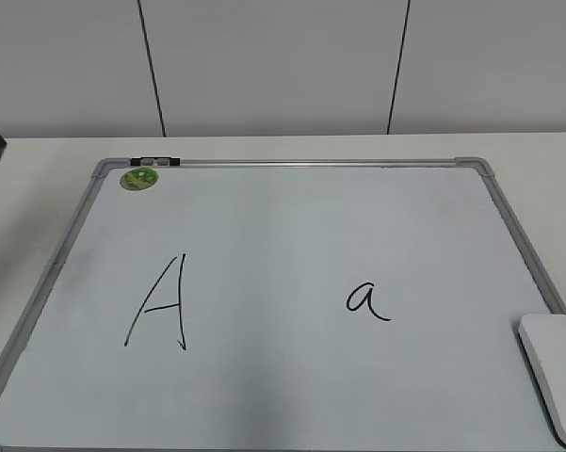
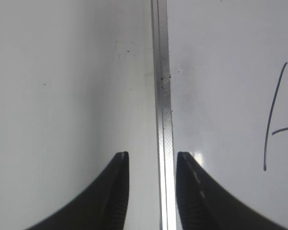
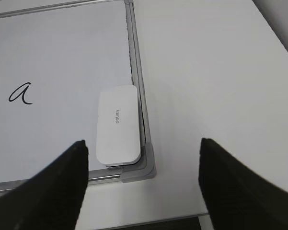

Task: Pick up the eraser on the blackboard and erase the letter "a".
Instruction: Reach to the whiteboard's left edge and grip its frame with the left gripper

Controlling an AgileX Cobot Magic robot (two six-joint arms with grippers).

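- black rubbery fingers of the right gripper [image 3: 143,153] stand spread wide, holding nothing and touching nothing; the gap between them looks down on the near right corner of the blackboard [image 1: 292,165] and the bare white table [image 3: 206,72] beside it.
- the left gripper [image 2: 151,165] is also parted, though far less widely, and is empty; its two dark fingers straddle the board's grey metal edge strip from above, one over the table and one over the board surface. whether they touch anything i cannot tell.
- in the exterior view only a dark bit of the left arm shows at the far left edge.
- one eraser [image 3: 117,125], white and rounded, lies flat on the blackboard in that near right corner, its long side just beside the right frame, tiny grey lettering facing up. it sits a little left of the right gripper's middle, nearer the left finger.
- one letter "a" [image 1: 367,301], black and whole, sits on the right half of the board, well apart from the eraser.
- one capital "A" [image 1: 160,303], taller and angular, sits on the left half.
- one green magnet [image 1: 139,178], small and round, sits at the far left corner of the board, by a short dark clip on the top frame.
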